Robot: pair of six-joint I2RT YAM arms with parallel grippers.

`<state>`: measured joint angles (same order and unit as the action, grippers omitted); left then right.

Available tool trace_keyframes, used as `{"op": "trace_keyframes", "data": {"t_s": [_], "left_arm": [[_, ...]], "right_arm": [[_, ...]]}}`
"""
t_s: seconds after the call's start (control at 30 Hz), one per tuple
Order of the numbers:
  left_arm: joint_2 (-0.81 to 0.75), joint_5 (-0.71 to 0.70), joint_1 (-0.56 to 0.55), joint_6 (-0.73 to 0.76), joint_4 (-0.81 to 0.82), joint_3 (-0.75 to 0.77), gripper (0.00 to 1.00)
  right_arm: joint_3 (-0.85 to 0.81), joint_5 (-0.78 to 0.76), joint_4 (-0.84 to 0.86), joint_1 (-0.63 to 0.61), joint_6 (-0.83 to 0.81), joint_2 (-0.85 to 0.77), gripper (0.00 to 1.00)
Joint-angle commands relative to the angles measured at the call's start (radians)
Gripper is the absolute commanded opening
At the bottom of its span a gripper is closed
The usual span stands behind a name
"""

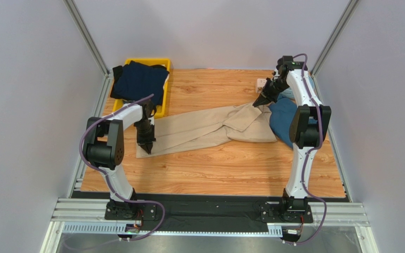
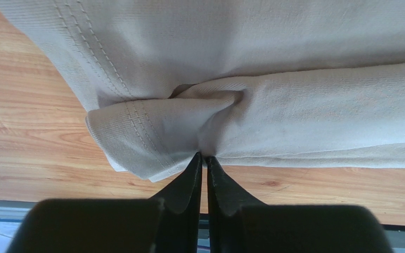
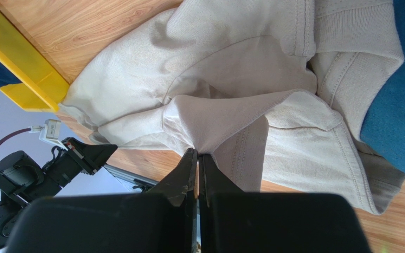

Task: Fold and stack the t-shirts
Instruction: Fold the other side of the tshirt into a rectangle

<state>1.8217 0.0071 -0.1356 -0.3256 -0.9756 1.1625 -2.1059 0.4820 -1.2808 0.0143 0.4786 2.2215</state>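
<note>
The beige t-shirt [image 1: 210, 128] lies stretched and bunched across the middle of the table. My left gripper [image 1: 147, 147] is shut on its left hem corner, pinching a fold of beige cloth [image 2: 189, 126] at the fingertips. My right gripper [image 1: 258, 103] is shut on a raised fold at the shirt's right end [image 3: 231, 113], lifted a little off the table. The teal-blue t-shirt [image 1: 284, 122] lies at the right, partly under the beige one, and shows in the right wrist view [image 3: 400, 100]. The dark navy t-shirt [image 1: 138, 81] sits in the yellow bin.
The yellow bin [image 1: 163, 64] stands at the back left, and shows in the right wrist view [image 3: 22, 74]. A small white object [image 1: 261, 83] lies at the back near the right arm. Metal frame posts and grey walls surround the wooden table [image 1: 215, 168].
</note>
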Motion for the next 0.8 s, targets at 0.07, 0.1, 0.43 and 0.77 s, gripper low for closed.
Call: {"op": "trace_keyframes", "data": {"t_s": [0.07,0.1,0.43,0.77], "left_arm": [[-0.035,-0.03,0.005,0.022,-0.005,0.06,0.1],[-0.044,-0.03,0.005,0.023,-0.008,0.065,0.07],[-0.015,-0.035,0.005,0.062,-0.064,0.19,0.01],[0.131,-0.107,0.007,0.072,-0.158,0.414,0.0]], "right_arm": [[0.027,0.026,0.031,0.0,0.011,-0.075,0.0],[0.037,0.026,0.032,0.0,0.012,-0.075,0.0],[0.044,0.037,0.035,0.0,0.008,-0.074,0.0],[-0.017,0.038,0.031,0.0,0.009,-0.019,0.0]]}}
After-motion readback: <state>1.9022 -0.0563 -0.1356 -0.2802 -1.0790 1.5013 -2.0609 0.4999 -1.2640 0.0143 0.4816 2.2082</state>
